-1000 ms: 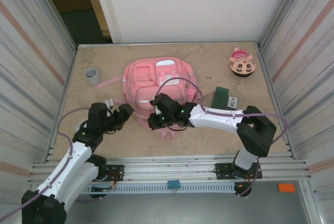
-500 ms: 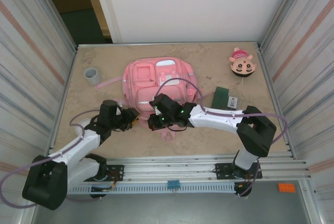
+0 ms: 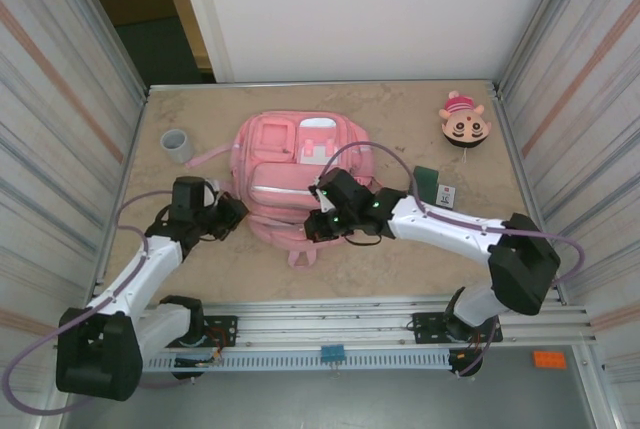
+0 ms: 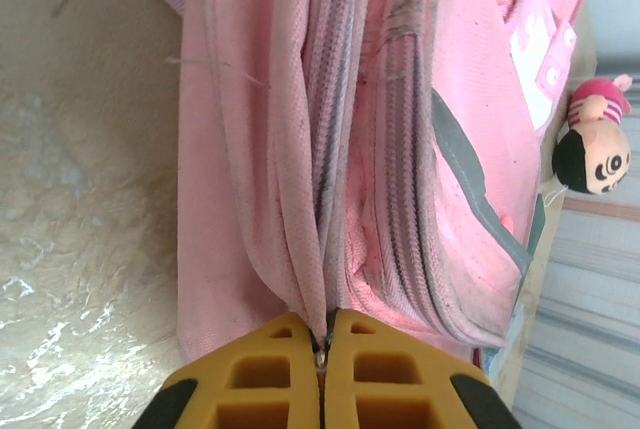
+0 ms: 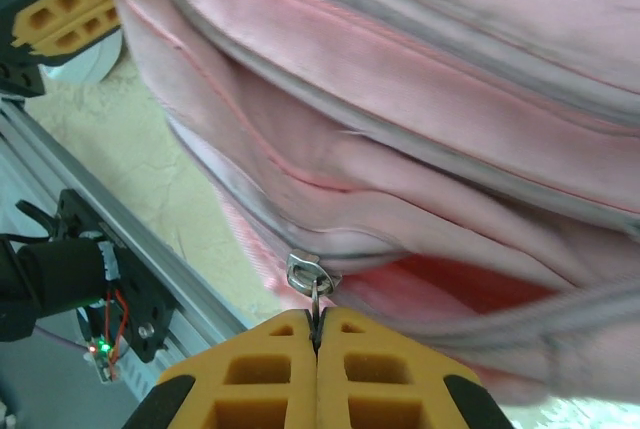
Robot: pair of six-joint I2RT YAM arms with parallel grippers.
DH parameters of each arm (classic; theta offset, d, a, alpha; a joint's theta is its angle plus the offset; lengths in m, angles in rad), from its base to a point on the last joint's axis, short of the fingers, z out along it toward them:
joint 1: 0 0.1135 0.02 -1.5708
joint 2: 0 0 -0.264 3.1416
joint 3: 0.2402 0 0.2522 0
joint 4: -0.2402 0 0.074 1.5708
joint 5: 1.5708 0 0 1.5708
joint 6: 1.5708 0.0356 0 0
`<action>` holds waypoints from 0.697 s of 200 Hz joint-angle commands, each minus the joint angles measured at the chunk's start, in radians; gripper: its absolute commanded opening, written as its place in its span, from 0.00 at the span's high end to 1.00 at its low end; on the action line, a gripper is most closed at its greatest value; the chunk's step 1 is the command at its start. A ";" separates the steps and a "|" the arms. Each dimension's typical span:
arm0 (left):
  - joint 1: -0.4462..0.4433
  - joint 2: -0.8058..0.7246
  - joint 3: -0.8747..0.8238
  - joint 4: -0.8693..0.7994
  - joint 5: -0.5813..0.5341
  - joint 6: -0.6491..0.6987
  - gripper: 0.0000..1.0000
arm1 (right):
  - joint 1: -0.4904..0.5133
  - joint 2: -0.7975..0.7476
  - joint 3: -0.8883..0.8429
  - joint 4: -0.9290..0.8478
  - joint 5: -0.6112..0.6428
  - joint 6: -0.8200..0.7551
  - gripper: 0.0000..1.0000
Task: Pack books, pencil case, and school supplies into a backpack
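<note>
Overhead, a large soft pink fabric backpack point(image 3: 285, 164) lies flat near the middle of a beige, marbled table point(image 3: 400, 259). Its zipped front pockets and pale strips face up. The left gripper point(image 3: 228, 217) presses against the bag's left edge, and the right gripper point(image 3: 318, 227) sits at its near edge. From above, I cannot tell whether either pair of fingers is together.

Right of the bag and apart from it lies a flat, dark green rectangular pencil case point(image 3: 425, 181). A tiny pale bluish-grey item point(image 3: 446, 195) sits just beside its right side. A round cartoon-face plush toy with a pink cap point(image 3: 463, 121) rests in the far right corner. A small grey cylindrical cup point(image 3: 177, 145) stands at the far left. Striped cloth curtains point(image 3: 60, 99) wall both sides, and a plain white board point(image 3: 380, 9) closes the back.

From the left wrist, yellow-orange fingers point(image 4: 270, 369) with moulded hollow cells are pressed together. They pinch a small silver zipper pull at the end of a zip seam on the backpack. Grey-edged zip tracks run along the bag, and the plush toy lies beyond it.

From the right wrist, matching fingers are clamped on a small silver metal zipper pull point(image 5: 303, 271) at a seam. The smooth pink cloth there is bunched in folds. The left gripper's yellow fingers show at the upper left. A grooved aluminium rail point(image 5: 130, 239) with thin wires runs along the table's edge at the lower left.
</note>
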 commanded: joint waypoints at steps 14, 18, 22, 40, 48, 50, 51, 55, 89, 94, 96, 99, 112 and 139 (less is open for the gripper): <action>0.042 0.008 0.072 -0.076 -0.082 0.176 1.00 | -0.052 -0.052 -0.051 -0.109 -0.044 -0.055 1.00; 0.042 0.010 0.076 -0.077 -0.077 0.186 1.00 | -0.051 -0.050 -0.054 -0.102 -0.050 -0.053 1.00; 0.042 0.009 0.079 -0.076 -0.069 0.198 0.99 | -0.049 -0.048 -0.055 -0.090 -0.058 -0.051 1.00; 0.036 -0.016 0.086 -0.059 -0.028 0.264 0.62 | -0.036 -0.047 -0.067 -0.020 -0.121 -0.040 1.00; 0.028 -0.041 0.092 -0.059 -0.012 0.325 0.48 | -0.034 -0.049 -0.068 0.008 -0.149 -0.038 1.00; 0.026 -0.046 0.094 -0.059 -0.005 0.346 0.44 | -0.034 -0.049 -0.068 0.014 -0.155 -0.037 1.00; 0.025 -0.050 0.095 -0.059 -0.002 0.358 0.42 | -0.034 -0.050 -0.068 0.016 -0.159 -0.037 1.00; 0.023 -0.064 0.100 -0.062 0.019 0.402 0.36 | -0.034 -0.051 -0.068 0.025 -0.172 -0.036 1.00; 0.017 -0.172 0.153 -0.177 0.102 0.833 0.32 | -0.036 -0.069 -0.065 0.066 -0.235 -0.033 1.00; 0.017 -0.187 0.155 -0.179 0.130 0.902 0.33 | -0.037 -0.071 -0.066 0.070 -0.240 -0.032 1.00; 0.015 -0.193 0.155 -0.180 0.143 0.931 0.33 | -0.037 -0.071 -0.064 0.072 -0.239 -0.032 1.00; 0.013 -0.203 0.154 -0.179 0.166 0.973 0.34 | -0.038 -0.073 -0.064 0.075 -0.242 -0.031 1.00; -0.007 -0.234 0.157 -0.195 0.251 1.131 0.34 | -0.038 -0.078 -0.065 0.083 -0.243 -0.032 1.00; -0.088 -0.204 0.212 -0.300 0.393 1.447 0.33 | -0.039 -0.084 -0.068 0.094 -0.239 -0.027 1.00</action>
